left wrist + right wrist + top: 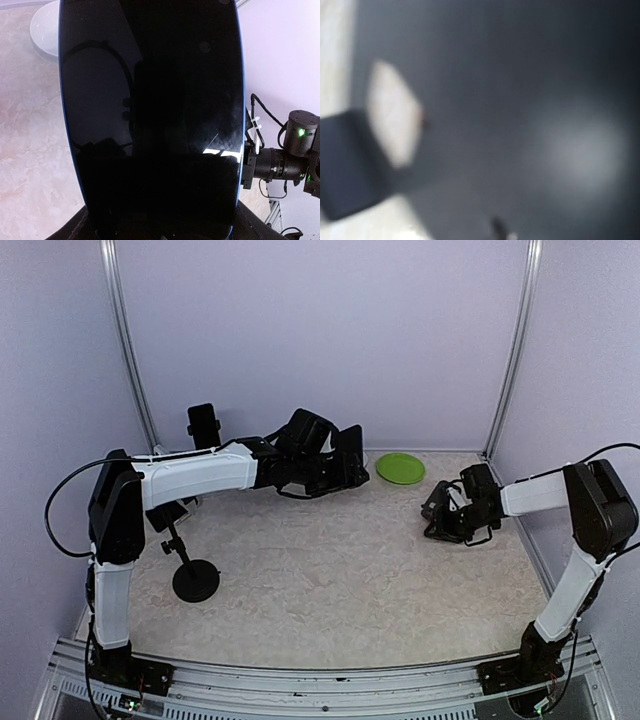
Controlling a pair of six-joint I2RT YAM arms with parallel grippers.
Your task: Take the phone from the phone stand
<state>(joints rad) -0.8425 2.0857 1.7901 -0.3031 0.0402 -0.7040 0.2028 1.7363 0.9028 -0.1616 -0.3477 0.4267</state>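
Observation:
The phone, a black slab with a blue edge, fills the left wrist view, screen towards the camera. My left gripper is shut on its lower end and holds it above the back middle of the table, where it shows as a dark slab. The phone stand has a round black base at the left, and its black cradle stands apart from the phone. My right gripper sits low over the table at the right. Its wrist view is a dark grey blur, so its jaws do not show.
A green plate lies at the back, just right of the held phone. A white round object lies on the table behind the phone. Lilac walls and metal posts close in the back and sides.

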